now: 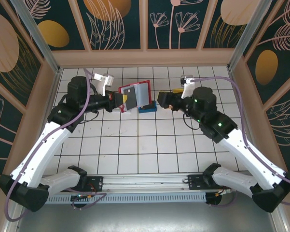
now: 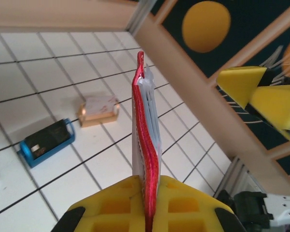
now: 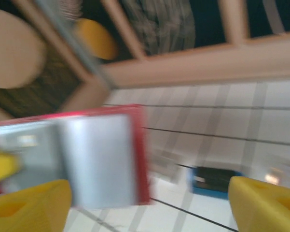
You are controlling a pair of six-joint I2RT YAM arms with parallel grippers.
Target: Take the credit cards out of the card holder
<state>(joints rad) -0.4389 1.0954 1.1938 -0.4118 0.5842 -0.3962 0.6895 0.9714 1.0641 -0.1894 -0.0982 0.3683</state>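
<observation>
The card holder (image 1: 136, 94), a small red wallet with greyish see-through pockets, is held up off the tiles at the back middle. My left gripper (image 1: 121, 102) is shut on its left part. In the left wrist view the card holder (image 2: 147, 145) stands edge-on, pinched between the yellow fingers (image 2: 111, 208), with pale thin layers in its fold. The credit cards are hidden in the pockets. My right gripper (image 1: 162, 100) is open just right of the wallet's free edge. In the blurred right wrist view, the card holder (image 3: 101, 159) lies between the wide-apart fingertips (image 3: 265, 203).
A blue block (image 1: 147, 108) sits on the tiles under the wallet, also visible as the blue block (image 2: 47, 141) and the blue block (image 3: 214, 180). A copper block (image 2: 99, 111) lies beyond it. Wooden walls (image 1: 145, 58) close the back and sides.
</observation>
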